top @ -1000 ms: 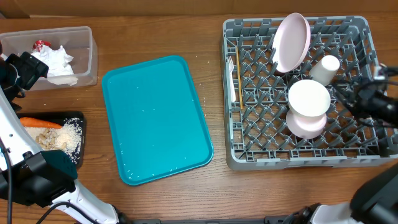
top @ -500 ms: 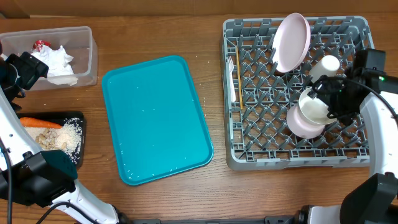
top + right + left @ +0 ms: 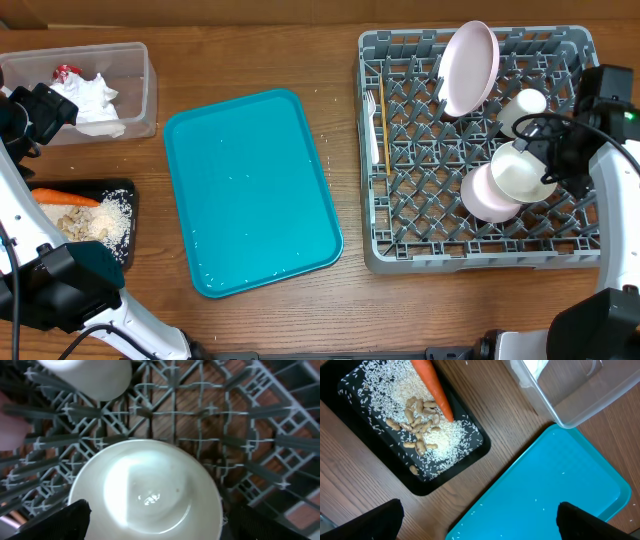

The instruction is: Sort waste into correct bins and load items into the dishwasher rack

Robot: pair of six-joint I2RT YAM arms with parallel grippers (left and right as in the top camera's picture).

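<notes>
Wooden table [image 3: 340,300], seen from overhead and both wrists. Left gripper [image 3: 477,517] hangs released, jaws wide, above the black tray [image 3: 481,444] and teal tray [image 3: 545,490]. Right gripper [image 3: 160,520] straddles the white bowl [image 3: 145,490], which sits tilted and overlaps the pink bowl [image 3: 478,203] inside the dishwasher rack [image 3: 400,255]; whether it grasps the bowl cannot be told.

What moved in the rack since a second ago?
The right gripper swung in over the rack and now straddles the white bowl; the bowl has slid right on the pink bowl. The plate, cup, teal tray and left gripper stayed put.
</notes>
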